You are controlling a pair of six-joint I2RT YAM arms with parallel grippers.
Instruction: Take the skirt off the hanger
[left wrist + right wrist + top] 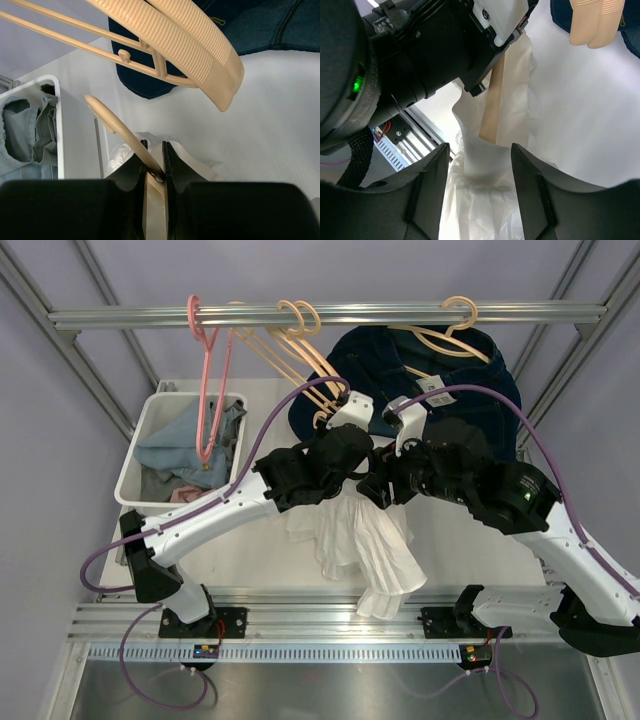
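The white skirt (362, 545) hangs from a beige hanger over the table's front middle, its hem pooled on the table. My left gripper (154, 161) is shut on the hanger (116, 126) at the base of its hook. In the right wrist view the hanger's arm (492, 107) runs down inside the skirt's waistband (487, 162). My right gripper (480, 150) stands open, one finger on each side of that waistband end, not pinching it. From above, both gripper heads meet over the skirt's top (372, 475), and their fingertips are hidden there.
A white bin (135, 455) of blue-grey clothes stands at the back left. A metal rail (330, 313) carries a pink hanger (205, 370), several bare beige hangers (290, 345) and a dark denim garment (450, 380). The beige hangers (190, 45) hang close above my left gripper.
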